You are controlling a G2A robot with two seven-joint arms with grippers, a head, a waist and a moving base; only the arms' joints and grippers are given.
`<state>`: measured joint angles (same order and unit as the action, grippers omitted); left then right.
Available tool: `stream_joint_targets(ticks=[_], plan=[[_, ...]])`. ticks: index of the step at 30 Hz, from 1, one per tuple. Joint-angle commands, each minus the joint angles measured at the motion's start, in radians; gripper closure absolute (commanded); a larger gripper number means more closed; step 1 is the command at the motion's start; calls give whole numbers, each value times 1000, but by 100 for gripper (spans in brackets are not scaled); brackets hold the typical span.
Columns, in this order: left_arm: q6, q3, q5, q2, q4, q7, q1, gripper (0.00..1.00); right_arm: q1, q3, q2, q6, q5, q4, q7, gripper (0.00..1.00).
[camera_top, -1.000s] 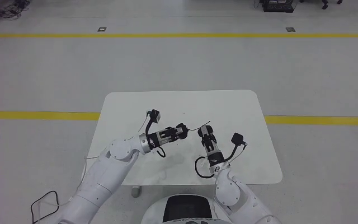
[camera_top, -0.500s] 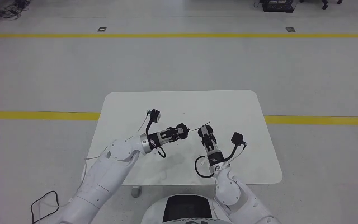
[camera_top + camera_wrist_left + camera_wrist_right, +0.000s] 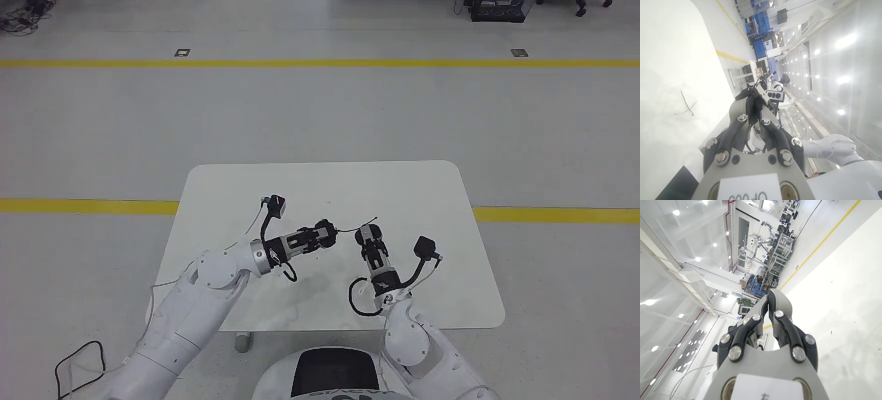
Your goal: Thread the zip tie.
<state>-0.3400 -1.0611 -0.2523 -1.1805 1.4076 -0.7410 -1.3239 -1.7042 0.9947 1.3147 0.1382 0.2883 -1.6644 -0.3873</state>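
**Two grippers are meeting tip to tip over the table, sharing one zip tie.**

The white table [image 3: 420, 190] is lying beneath both hands. The left gripper [image 3: 327, 232] and the right gripper [image 3: 362, 235] are at about right angles to each other, tips just apart. Each is pinching narrow on the thin black zip tie [image 3: 370, 220], which is bridging the gap between them and poking out past the right gripper. To thread well, I judge, the hands are needing one shared axis for tail and head and a slow, untwisted feed. Beyond the left gripper's fingertips, a clear bag [image 3: 680, 98] is lying flat on the table, seemingly holding a few spare black ties [image 3: 686, 106].
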Motion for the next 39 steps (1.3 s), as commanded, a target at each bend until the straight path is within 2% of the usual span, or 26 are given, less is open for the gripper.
stream_joint_targets(ticks=[1,11,18,39], plan=[[0,-2,3,0,2,-2,-2,100,-1,1,2,-3,-3,1,0,100],[0,-6,46,-2,20,8,-7,100,-3,9,10,-16,-6,0,9,100],[0,-3,108,-1,35,44,-14,100,-4,13,14,-18,7,-4,19,100],[0,-9,116,2,48,56,-28,100,-10,16,26,-24,96,10,6,100]])
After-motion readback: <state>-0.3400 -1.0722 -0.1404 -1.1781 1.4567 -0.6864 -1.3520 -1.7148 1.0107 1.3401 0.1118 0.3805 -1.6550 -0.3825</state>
